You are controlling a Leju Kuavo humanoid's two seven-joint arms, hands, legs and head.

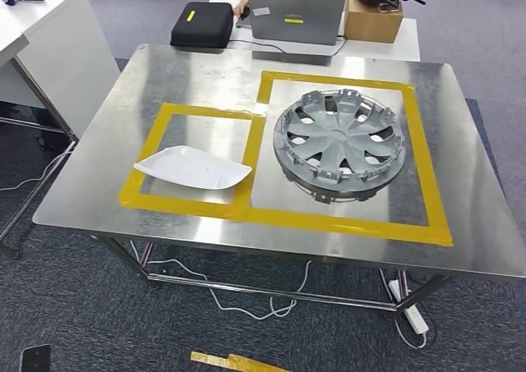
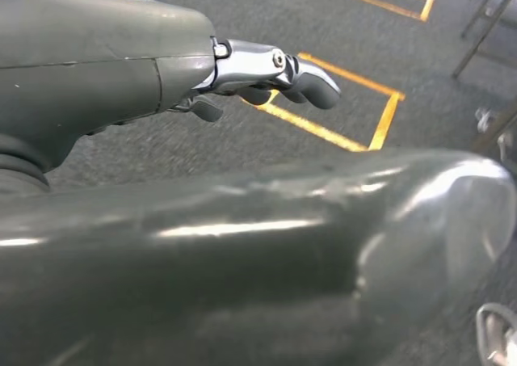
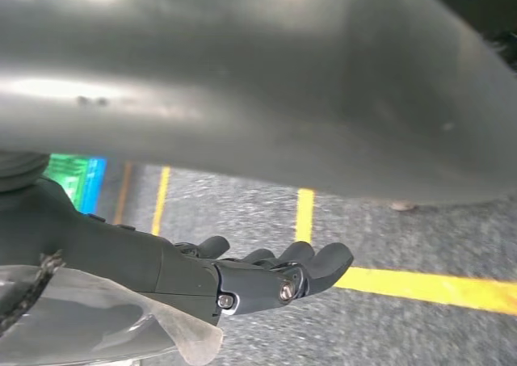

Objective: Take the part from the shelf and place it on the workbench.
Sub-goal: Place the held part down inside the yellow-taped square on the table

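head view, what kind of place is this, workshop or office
Probably a robot test area in an office-like lab: a steel workbench marked with yellow tape frames, a wheel cover and white part on it, a laptop behind.

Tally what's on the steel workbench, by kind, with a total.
Grey wheel cover: 1
White curved panel: 1
Yellow tape rectangles: 2, small and large
Total: 4

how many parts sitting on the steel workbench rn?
2. A white curved plastic panel lies inside the smaller left yellow-taped rectangle; a grey plastic wheel cover lies inside the larger right one. Nothing looks hidden.
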